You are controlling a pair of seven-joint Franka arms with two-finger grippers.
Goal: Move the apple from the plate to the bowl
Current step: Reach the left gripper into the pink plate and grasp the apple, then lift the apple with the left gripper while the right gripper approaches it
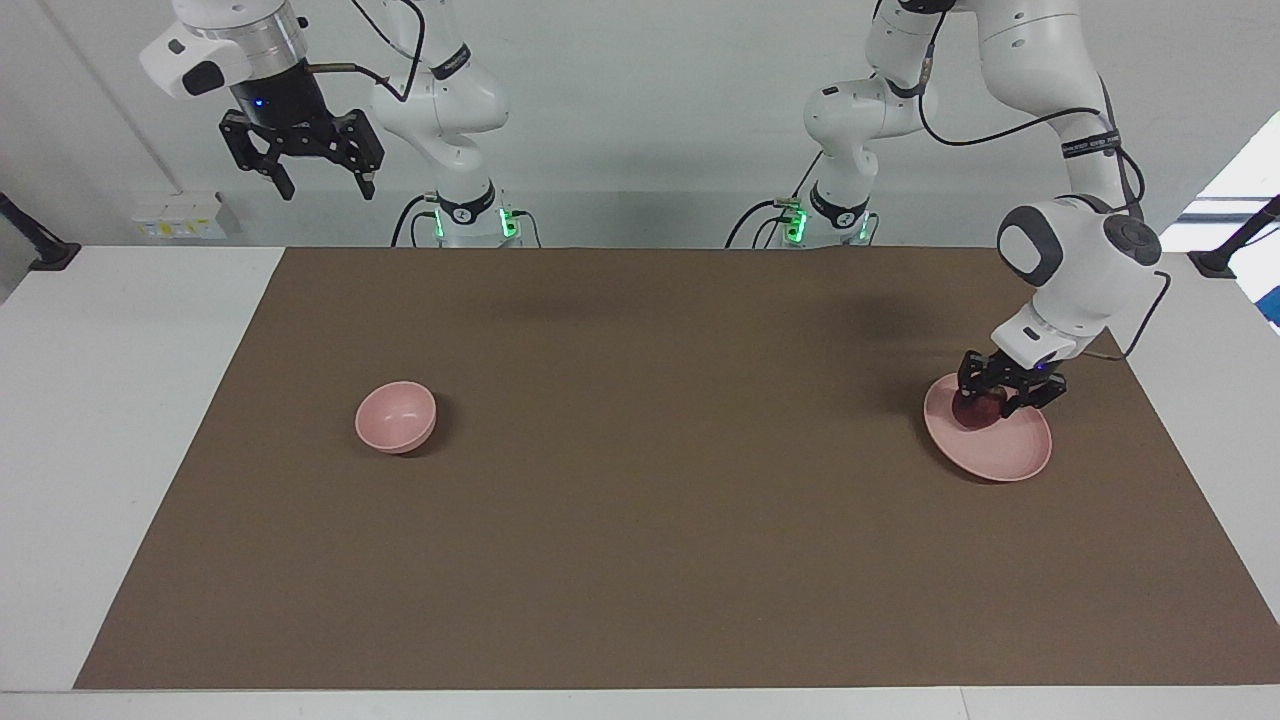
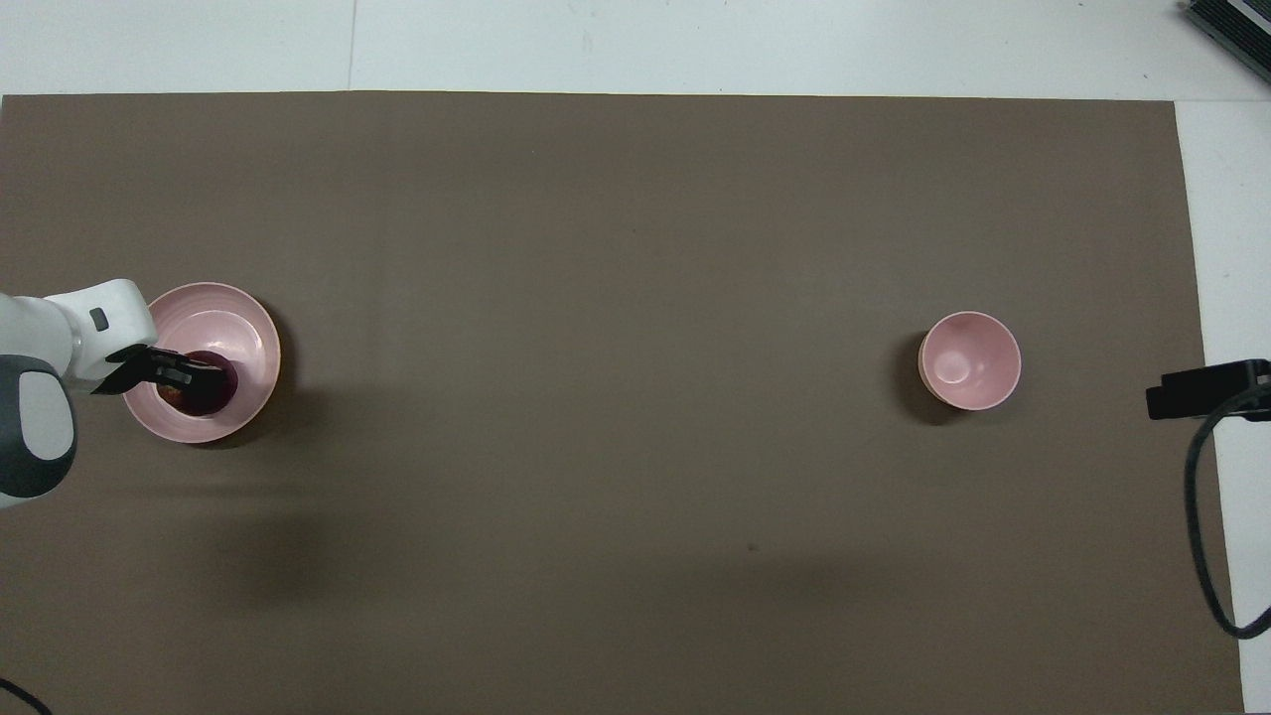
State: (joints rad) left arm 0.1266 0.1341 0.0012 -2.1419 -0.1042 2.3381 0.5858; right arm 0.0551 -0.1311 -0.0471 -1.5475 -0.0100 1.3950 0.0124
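A small round dark red apple lies on a flat, round pale pink plate. The small, deep, round bowl is the same pale pink. A plain brown mat covers the white counter. Both black hands hang from white arms.

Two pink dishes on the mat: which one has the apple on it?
The wide, flat plate at the left arm's end, where the left gripper is shut on the apple. The smaller, deeper bowl holds nothing.
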